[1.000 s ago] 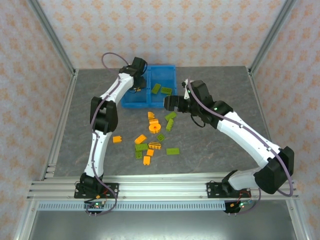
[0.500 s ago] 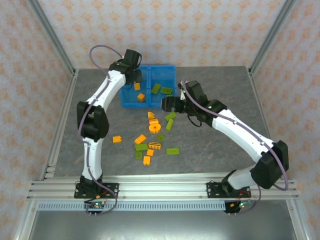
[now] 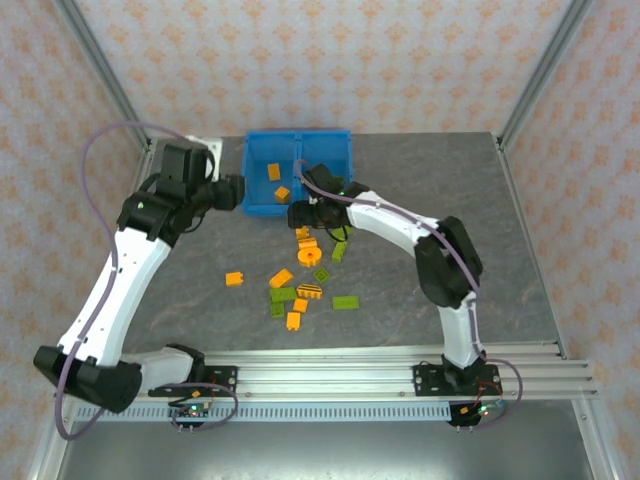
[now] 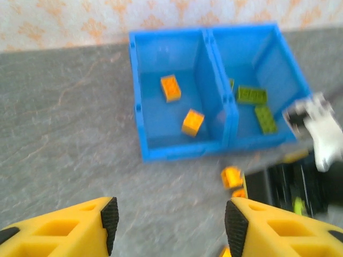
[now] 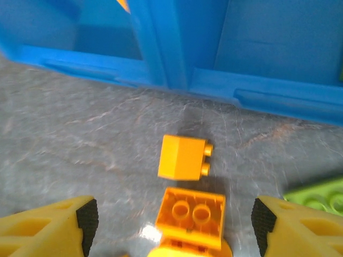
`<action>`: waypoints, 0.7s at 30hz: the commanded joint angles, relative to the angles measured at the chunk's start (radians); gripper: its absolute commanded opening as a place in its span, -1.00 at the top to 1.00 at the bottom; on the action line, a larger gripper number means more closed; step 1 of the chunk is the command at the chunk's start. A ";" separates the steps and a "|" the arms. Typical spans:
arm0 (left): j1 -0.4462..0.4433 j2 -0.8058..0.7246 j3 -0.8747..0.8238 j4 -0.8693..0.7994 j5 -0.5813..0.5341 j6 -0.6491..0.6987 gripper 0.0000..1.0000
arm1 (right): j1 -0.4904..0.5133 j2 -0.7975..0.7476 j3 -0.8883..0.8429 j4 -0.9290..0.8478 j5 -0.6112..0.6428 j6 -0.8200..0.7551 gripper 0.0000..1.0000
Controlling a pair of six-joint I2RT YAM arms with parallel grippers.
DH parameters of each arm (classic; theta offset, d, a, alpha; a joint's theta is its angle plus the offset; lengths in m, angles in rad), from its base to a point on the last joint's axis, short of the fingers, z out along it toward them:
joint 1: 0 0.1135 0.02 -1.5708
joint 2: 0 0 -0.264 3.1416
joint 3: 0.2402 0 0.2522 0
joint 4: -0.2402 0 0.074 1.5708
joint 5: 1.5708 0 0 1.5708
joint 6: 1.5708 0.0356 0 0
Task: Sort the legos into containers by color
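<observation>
Containers (image 3: 300,133): far-centre on your table (image 3: 500,250); left bin (image 4: 161,134) held two orange bricks (image 4: 192,122), right bin (image 4: 278,69) held green bricks (image 4: 252,95).
Legos (image 3: 282,277): rest lay loose, orange & green mixed, on the near side of the Containers.
Left gripper (image 4: 171,219): just left of the Containers, jaws wide apart, nothing btwn them.
Right gripper (image 5: 174,217): low by the front wall, jaws open, gripping nothing; two orange pieces (image 5: 183,157) lay beyond the fingers, untouched.

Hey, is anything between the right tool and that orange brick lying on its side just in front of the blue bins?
Yes. A second orange brick, studs up, sits at the mouth of the open right tool, nearer than the brick on its side and roughly in line with it. Nothing else visible intervenes.
</observation>
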 commanded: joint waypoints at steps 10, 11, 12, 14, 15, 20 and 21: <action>-0.001 -0.091 -0.228 0.112 0.250 0.216 -0.92 | 0.038 0.232 0.208 -0.114 0.120 0.019 -0.28; -0.001 -0.088 -0.230 0.114 0.267 0.219 -0.95 | 0.041 0.239 0.207 -0.114 0.128 0.018 -0.25; -0.001 -0.086 -0.235 0.119 0.284 0.221 -0.97 | 0.044 0.247 0.207 -0.116 0.137 0.018 -0.20; -0.001 -0.084 -0.248 0.130 0.296 0.223 -1.00 | 0.047 0.263 0.205 -0.122 0.149 0.018 -0.07; -0.001 -0.081 -0.253 0.131 0.297 0.223 -1.00 | 0.048 0.269 0.200 -0.122 0.151 0.019 0.00; -0.002 -0.082 -0.269 0.146 0.305 0.228 -1.00 | 0.048 0.261 0.176 -0.113 0.152 0.028 0.29; -0.001 -0.084 -0.274 0.152 0.310 0.230 -1.00 | 0.048 0.252 0.169 -0.108 0.153 0.029 0.32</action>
